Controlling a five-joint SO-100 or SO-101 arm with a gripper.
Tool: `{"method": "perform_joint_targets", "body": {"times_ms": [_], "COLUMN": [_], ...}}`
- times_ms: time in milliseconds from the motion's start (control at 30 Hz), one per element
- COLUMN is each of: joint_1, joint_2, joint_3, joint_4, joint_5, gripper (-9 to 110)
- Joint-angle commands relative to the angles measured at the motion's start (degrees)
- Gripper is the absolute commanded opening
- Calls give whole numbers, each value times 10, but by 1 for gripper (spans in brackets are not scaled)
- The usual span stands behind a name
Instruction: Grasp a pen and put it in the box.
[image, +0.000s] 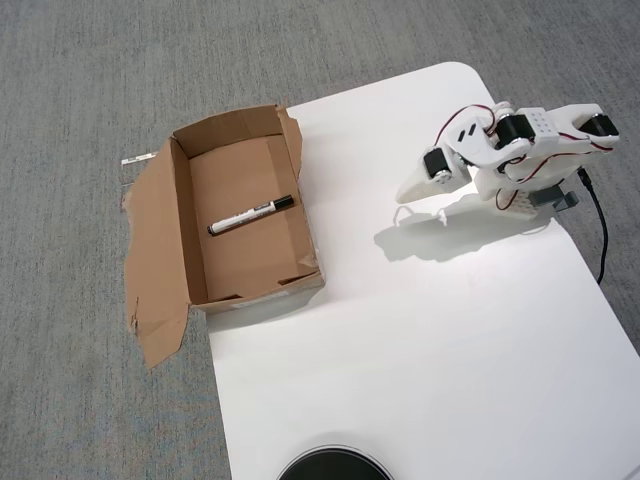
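Pen (251, 215) lies on the floor of the box (180, 215) in the overhead view, off at nine o'clock from my gripper (403, 196), well apart; my jaws look pressed together, holding nothing.

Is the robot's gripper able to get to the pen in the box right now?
Probably yes. The pen lies alone on the floor of the open-topped box, and bare table separates it from the gripper. Whether the arm stretches that far is unclear.
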Motion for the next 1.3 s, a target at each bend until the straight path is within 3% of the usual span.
{"method": "perform_joint_targets", "body": {"times_ms": [0,600,1267], "joint_1": [-1,-1,-1], "joint_2": [36,36,35], "joint_3": [-1,-1,-1], "joint_4": [3,224,242], "joint_5": [-2,2,-1], "gripper": [1,0,0]}}
